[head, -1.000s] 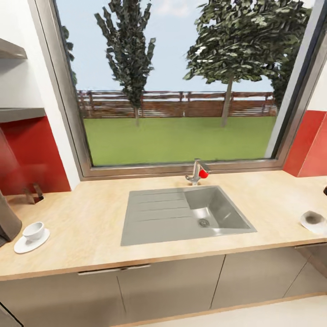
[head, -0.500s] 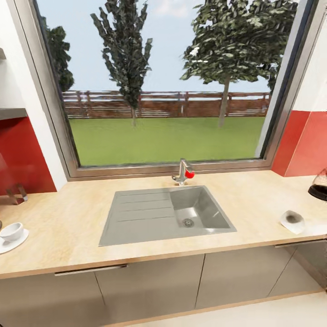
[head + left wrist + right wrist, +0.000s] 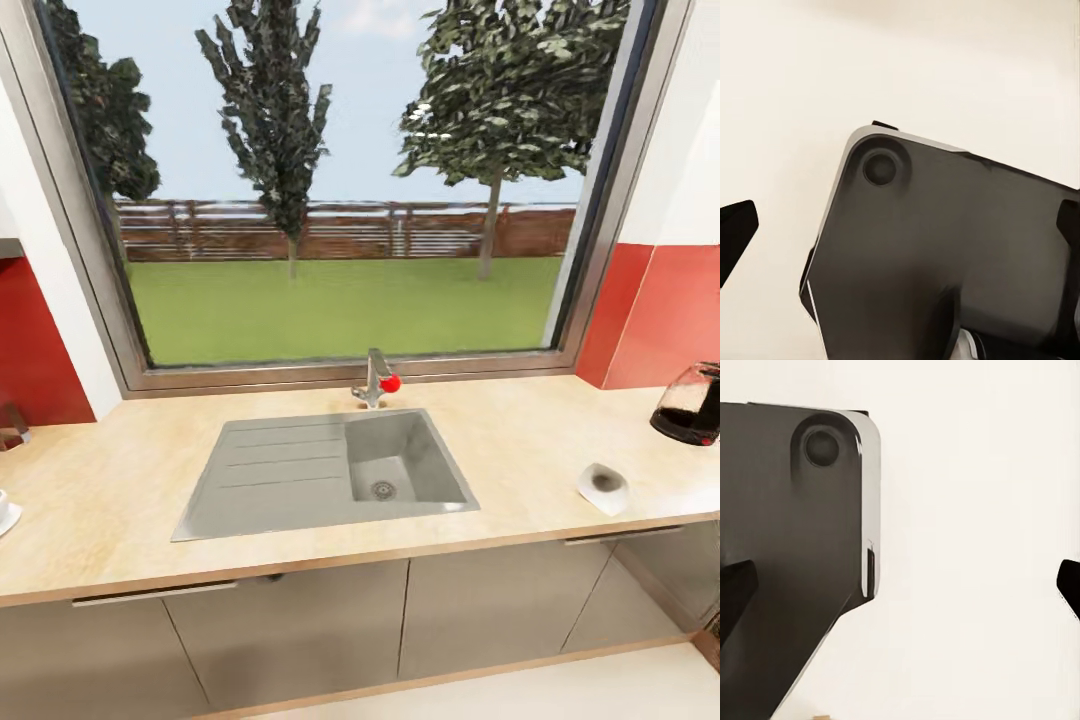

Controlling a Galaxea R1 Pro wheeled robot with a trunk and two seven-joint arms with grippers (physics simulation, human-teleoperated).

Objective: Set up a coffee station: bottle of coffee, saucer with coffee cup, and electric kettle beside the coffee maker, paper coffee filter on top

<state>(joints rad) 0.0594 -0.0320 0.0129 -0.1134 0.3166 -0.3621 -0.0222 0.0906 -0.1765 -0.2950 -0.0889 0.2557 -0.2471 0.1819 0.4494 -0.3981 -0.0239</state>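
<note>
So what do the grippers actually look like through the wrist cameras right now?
In the left wrist view, the left gripper shows black fingertips at the picture's edges, over a dark grey, round-cornered robot body panel with a circular recess. The right gripper looks alike: black fingertips. No cables or markings are visible.

A kitchen: sink [image 3: 400, 470] set in wooden countertop [image 3: 520, 440].

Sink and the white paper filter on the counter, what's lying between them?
Nothing: in the head view only bare wooden countertop separates the sink from the paper filter.
</note>
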